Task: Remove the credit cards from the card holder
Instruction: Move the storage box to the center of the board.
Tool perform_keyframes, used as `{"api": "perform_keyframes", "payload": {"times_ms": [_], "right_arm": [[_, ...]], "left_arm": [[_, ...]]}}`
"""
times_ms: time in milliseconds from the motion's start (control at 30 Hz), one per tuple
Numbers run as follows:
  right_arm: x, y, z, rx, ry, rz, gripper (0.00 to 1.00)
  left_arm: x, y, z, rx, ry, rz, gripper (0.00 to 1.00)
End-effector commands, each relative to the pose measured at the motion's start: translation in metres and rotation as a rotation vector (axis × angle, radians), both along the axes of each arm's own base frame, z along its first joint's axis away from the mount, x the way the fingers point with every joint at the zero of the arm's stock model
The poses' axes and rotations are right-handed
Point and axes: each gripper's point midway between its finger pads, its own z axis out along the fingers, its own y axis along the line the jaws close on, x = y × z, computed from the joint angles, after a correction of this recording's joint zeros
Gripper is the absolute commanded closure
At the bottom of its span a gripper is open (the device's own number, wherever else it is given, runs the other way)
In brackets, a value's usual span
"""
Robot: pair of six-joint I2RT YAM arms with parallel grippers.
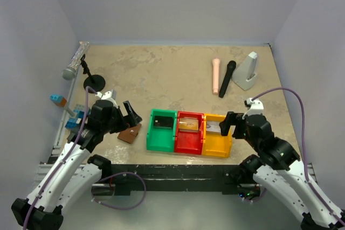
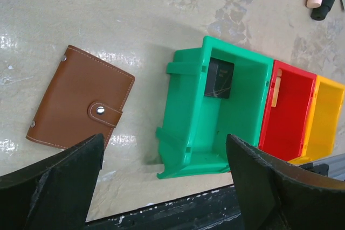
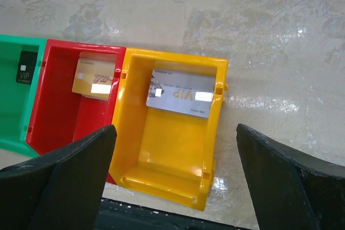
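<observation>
Three bins are each occupied by one credit card: dark card (image 2: 219, 78) in the green bin (image 2: 186, 133), gold card (image 3: 96, 78) in the red bin (image 3: 56, 122), silver card (image 3: 180, 94) in the yellow bin (image 3: 161, 160); the silver card's lettering is resolved only by the right wrist view; the card holder (image 2: 81, 98), closed and snapped, lying on the table (image 2: 161, 14) just left of the green bin, is missed by that view; the left gripper (image 2: 164, 138) and right gripper (image 3: 176, 127) are seen with jaws wide apart, nothing gripped.

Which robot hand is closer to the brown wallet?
Left. The left gripper hangs open right beside the card holder; the right gripper is far across, by the yellow bin.
</observation>
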Motion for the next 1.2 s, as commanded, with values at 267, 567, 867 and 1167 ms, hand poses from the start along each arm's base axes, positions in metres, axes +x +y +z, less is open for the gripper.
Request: {"api": "perform_keyframes", "payload": {"times_ms": [267, 567, 867, 1167], "right_arm": [[0.0, 0.011, 0.004, 0.004, 0.003, 0.069, 0.05], [-0.003, 0.031, 0.002, -0.034, 0.046, 0.186, 0.15], [0.005, 0.033, -0.008, -0.103, 0.11, 0.146, 0.13], [0.016, 0.07, -0.008, -0.121, 0.183, 0.21, 0.14]], "left_arm": [[-0.003, 0.01, -0.008, 0.044, -0.015, 0.014, 0.02], [0.001, 0.02, -0.013, 0.105, 0.005, 0.055, 0.13], [0.004, 0.027, -0.027, 0.163, 0.085, 0.099, 0.15], [-0.005, 0.016, -0.051, 0.057, 0.109, 0.124, 0.15]]}}
